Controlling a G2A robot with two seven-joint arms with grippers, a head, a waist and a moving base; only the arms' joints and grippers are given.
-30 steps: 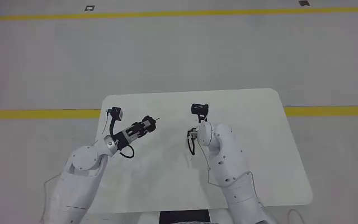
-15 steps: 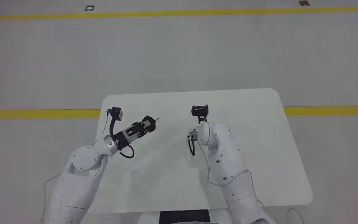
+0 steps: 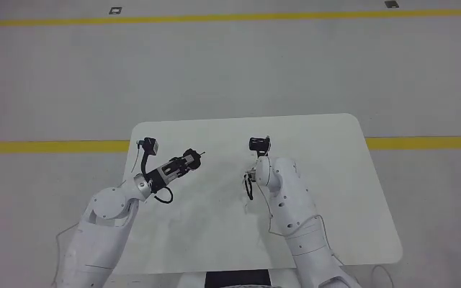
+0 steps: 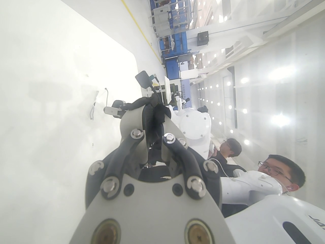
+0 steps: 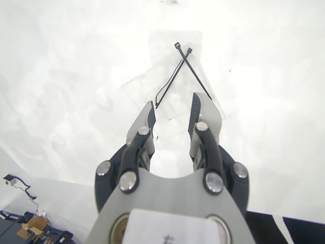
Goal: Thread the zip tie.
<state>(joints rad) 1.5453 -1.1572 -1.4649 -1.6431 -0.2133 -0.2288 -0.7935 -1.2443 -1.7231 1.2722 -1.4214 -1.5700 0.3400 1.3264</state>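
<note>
I am noting two thin black zip ties [image 5: 193,70] lying crossed on a clear sheet [image 5: 142,85] on the bench [image 3: 338,144]: light, springy, slippery, best pinched mid-strap, I judge. Right jaws are hanging open just above that sheet; left jaws, well apart from it, are sitting closed. Against the earlier frame, the right arm [image 3: 288,201] is shifting slightly.

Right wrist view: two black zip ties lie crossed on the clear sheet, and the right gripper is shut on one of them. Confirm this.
Wrong on the gripper. The right gripper is open, spread wide over the ties and clamped on neither, as the right wrist view shows. The two black zip ties do lie crossed on the clear sheet.
</note>
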